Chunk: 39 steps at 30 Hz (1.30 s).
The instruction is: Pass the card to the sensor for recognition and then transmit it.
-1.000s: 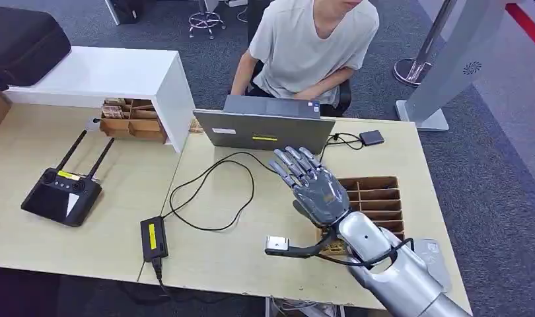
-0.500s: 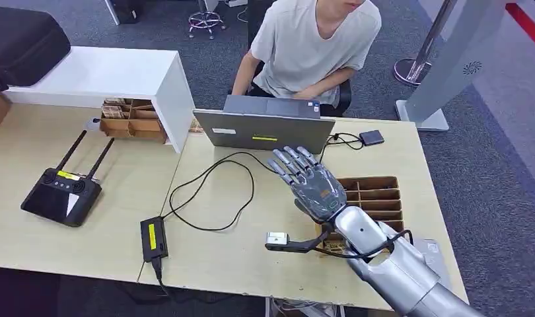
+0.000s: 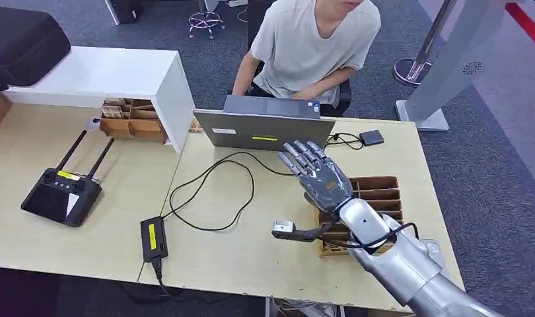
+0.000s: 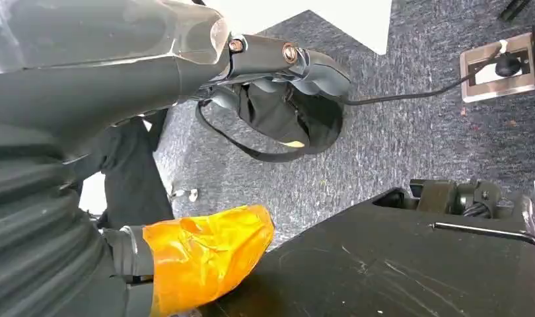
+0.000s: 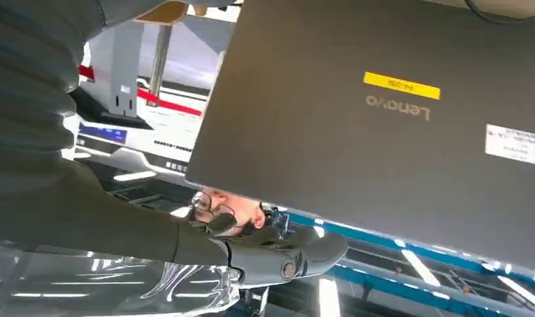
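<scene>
A: Where is the right hand (image 3: 321,177), and why there?

B: In the head view it hovers over the counter (image 3: 251,251), fingers stretched apart and nothing in them, just beside the partitioned cardboard tray (image 3: 377,198). I judge it is lining up to reach into the tray, where cards would be kept.

A: Can you see the card?

B: No. The tray's compartments look dark, and I cannot tell whether a card lies in any of them.

A: And the sensor?

B: Possibly the small black box (image 3: 371,137) on a cable to the right of the laptop (image 3: 265,131), but that is a guess. A person (image 3: 311,46) sits beyond the laptop, likely to receive the card.

A: The left hand (image 4: 205,254)?

B: Its wrist view shows an orange-wrapped part hanging low; whether the fingers are spread or curled I cannot tell.
</scene>
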### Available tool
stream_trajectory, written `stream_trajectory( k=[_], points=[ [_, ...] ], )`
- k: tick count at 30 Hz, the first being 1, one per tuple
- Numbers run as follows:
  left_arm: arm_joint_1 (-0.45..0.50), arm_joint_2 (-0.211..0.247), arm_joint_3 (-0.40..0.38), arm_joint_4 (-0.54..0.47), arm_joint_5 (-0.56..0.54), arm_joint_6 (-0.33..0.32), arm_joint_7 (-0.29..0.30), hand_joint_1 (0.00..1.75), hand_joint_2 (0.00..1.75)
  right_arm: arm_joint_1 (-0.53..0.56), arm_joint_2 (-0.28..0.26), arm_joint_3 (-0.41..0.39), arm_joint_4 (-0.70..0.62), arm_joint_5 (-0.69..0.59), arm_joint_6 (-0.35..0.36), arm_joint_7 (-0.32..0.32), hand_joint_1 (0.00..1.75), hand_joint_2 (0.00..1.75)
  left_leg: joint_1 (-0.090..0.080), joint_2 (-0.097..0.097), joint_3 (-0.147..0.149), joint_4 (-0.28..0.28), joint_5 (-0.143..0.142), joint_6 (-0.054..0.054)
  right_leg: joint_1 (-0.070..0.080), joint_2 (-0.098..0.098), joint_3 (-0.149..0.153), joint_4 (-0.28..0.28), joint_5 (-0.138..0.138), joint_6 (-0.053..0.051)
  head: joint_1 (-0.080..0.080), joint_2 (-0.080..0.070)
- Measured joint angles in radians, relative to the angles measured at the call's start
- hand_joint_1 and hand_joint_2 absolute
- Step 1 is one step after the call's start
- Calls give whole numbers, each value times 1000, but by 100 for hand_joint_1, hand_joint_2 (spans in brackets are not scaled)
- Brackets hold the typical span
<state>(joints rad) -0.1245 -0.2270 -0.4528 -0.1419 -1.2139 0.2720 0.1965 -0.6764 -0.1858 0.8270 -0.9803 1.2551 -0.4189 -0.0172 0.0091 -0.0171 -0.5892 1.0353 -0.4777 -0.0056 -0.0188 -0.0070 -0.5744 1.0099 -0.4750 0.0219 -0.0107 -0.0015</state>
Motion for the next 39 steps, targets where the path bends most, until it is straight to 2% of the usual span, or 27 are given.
stream_trajectory(
  k=[25, 39],
  points=[
    [5, 0, 23, 0, 41, 0, 7, 0, 175, -15, 1, -7, 59, 4, -7, 14, 0, 175, 0, 0, 0, 0, 0, 0, 0, 0, 0, 0, 0, 0, 0, 0],
    [11, -3, 61, 0, 80, 3, 17, 0, 175, -15, -26, -15, 12, 5, 18, 16, 0, 175, 0, 0, 0, 0, 0, 0, 0, 1, -1, 0, 0, 0, 0, 0]
  ],
)
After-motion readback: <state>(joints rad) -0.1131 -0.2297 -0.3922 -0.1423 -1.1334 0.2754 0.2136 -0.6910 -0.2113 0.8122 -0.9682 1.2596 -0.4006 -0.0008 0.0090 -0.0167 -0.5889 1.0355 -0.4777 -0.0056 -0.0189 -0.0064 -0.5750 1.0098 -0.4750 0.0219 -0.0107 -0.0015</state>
